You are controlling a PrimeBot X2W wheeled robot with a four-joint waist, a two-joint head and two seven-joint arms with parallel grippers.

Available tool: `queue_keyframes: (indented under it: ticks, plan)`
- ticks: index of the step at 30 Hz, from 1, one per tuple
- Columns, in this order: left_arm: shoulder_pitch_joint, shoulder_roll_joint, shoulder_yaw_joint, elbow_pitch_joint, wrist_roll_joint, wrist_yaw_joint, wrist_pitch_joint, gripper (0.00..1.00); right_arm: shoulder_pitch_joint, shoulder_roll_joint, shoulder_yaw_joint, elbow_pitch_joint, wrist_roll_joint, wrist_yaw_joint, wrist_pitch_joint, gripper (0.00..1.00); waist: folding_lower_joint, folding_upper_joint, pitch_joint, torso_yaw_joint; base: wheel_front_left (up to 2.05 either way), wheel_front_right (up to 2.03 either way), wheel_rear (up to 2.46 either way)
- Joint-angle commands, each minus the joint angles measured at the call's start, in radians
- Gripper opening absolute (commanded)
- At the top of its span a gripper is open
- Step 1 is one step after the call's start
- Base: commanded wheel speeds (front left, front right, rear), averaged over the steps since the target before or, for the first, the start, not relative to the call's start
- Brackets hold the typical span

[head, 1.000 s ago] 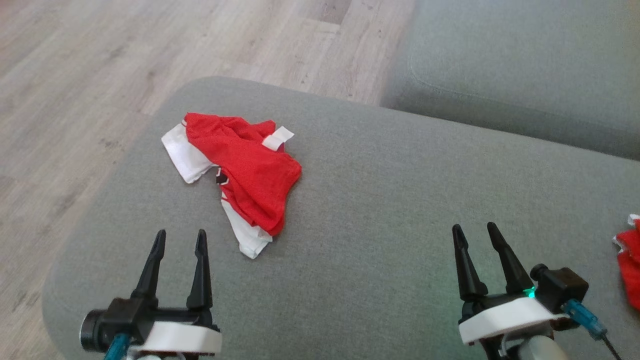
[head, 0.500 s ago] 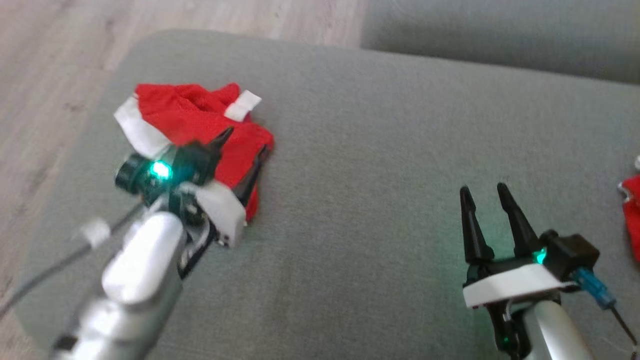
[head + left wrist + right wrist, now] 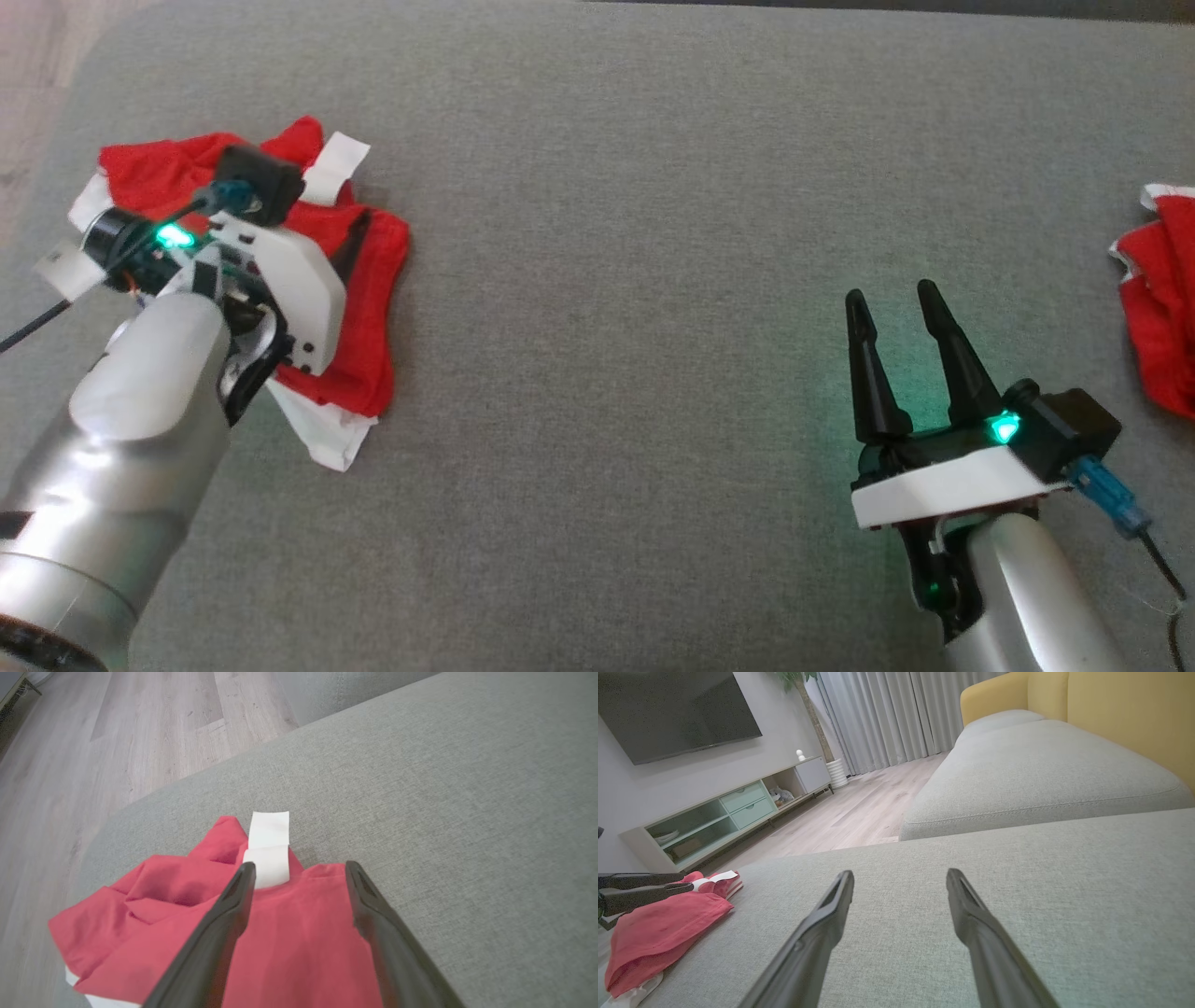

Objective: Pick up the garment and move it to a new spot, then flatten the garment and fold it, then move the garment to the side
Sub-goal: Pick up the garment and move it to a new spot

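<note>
We hold our left gripper spread wide over the crumpled red-and-white garment at the left end of the grey cushion, presumably to pinch a fold for lifting, while our right gripper, equally open and empty, hovers well apart.

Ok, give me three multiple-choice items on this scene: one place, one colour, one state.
1. The left gripper is poised: A) over the floor B) over the red garment C) inside a drawer.
2. The garment's trim is: A) blue B) yellow C) white.
3. The right gripper is: A) open and empty B) shut on cloth C) shut on nothing.
Answers: 1 B, its fingers straddle red cloth in the left wrist view; 2 C, white bands edge the red; 3 A, its fingers stand apart over the bare grey cushion.
</note>
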Motion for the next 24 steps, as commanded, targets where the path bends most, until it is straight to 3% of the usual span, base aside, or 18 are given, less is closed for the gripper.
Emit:
queue_keyframes:
  ticks: [1, 5, 6, 7, 17, 24]
  plan:
    - [-0.062, 0.047, 0.029, -0.005, -0.009, 0.002, -0.014, 1.00, -0.026, -0.002, 0.028, -0.038, 0.007, -0.001, -0.011, 1.00, -0.0002, 0.0000, 0.008, -0.010, 0.00, 0.00, 0.00]
    - [-0.079, 0.039, 0.003, 0.073, -0.037, 0.002, -0.039, 1.00, -0.019, -0.002, 0.059, -0.048, 0.020, -0.001, -0.011, 1.00, -0.0002, 0.0000, 0.013, -0.021, 0.00, 0.00, 0.00]
    - [-0.082, 0.037, -0.004, 0.083, -0.041, 0.002, -0.043, 0.64, -0.017, -0.002, 0.064, -0.049, 0.021, -0.001, -0.011, 1.00, -0.0002, 0.0000, 0.013, -0.022, 0.00, 0.00, 0.00]
    - [-0.086, 0.036, -0.012, 0.090, -0.047, 0.002, -0.049, 0.00, -0.016, -0.002, 0.068, -0.049, 0.022, -0.001, -0.011, 1.00, -0.0002, 0.0000, 0.013, -0.022, 0.00, 0.00, 0.00]
    - [-0.125, 0.031, -0.082, 0.089, -0.108, 0.002, -0.198, 0.00, -0.007, -0.002, 0.063, -0.029, 0.030, -0.001, -0.011, 1.00, -0.0002, 0.0000, -0.031, -0.009, 0.00, 0.00, 0.00]
    - [-0.129, 0.036, -0.072, 0.074, -0.130, 0.004, -0.325, 0.00, 0.003, -0.002, 0.056, -0.032, 0.041, -0.001, -0.011, 1.00, -0.0002, 0.0000, -0.086, -0.010, 0.00, 0.00, 0.00]
